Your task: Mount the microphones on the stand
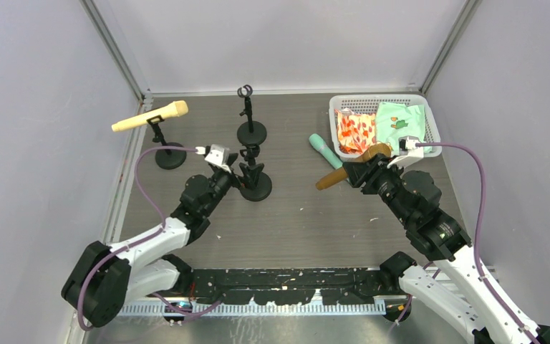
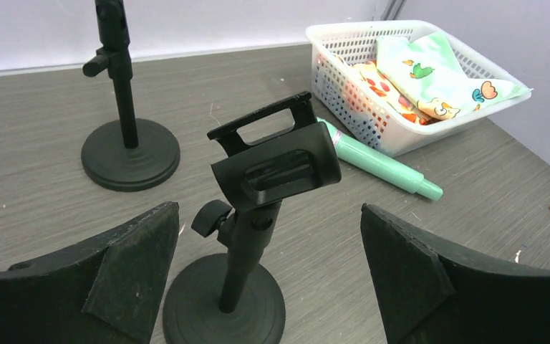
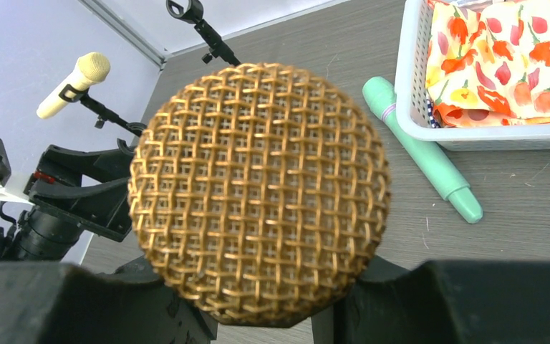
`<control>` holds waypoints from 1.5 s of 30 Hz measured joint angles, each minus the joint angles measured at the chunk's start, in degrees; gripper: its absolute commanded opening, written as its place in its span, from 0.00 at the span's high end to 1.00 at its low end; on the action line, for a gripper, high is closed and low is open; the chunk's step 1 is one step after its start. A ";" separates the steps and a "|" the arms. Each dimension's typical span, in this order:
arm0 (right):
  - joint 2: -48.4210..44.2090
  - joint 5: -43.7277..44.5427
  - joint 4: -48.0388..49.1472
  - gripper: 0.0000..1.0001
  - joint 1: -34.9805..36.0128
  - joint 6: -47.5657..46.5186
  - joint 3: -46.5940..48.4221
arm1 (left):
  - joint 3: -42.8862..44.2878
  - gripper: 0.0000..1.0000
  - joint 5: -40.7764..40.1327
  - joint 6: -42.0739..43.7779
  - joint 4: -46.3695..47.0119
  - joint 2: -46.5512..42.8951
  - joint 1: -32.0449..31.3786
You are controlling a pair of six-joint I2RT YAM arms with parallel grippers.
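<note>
My right gripper (image 1: 363, 167) pinched the golden-brown microphone (image 3: 258, 190) near its mesh head. I judged it rigid, smooth and head-heavy, so better held mid-barrel. The left gripper (image 2: 268, 283) gaped wide around the empty stand clip (image 2: 276, 161), and the mint-green microphone (image 2: 379, 161) lay beside the basket (image 2: 351, 107).

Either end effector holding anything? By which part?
Right end effector grips the golden-brown microphone on its body below the mesh head. Left end effector is open, holding nothing.

In the right wrist view the golden-brown microphone (image 3: 261, 193) showed only its mesh head — its handle was hidden behind it. In the left wrist view the far stand (image 2: 130, 154) was cut off at the upper edge.
</note>
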 measured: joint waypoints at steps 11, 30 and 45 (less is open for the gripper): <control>0.13 -0.39 -0.37 0.99 0.00 -0.20 0.00 | 0.20 0.30 0.39 3.85 9.35 9.49 0.00; 1.90 -1.09 -2.14 0.99 0.00 -0.48 1.01 | 1.22 0.70 3.41 4.44 17.68 16.04 0.11; 1.07 -1.01 0.85 0.99 0.00 -0.61 0.26 | 1.75 1.00 6.21 3.82 17.16 16.55 -0.02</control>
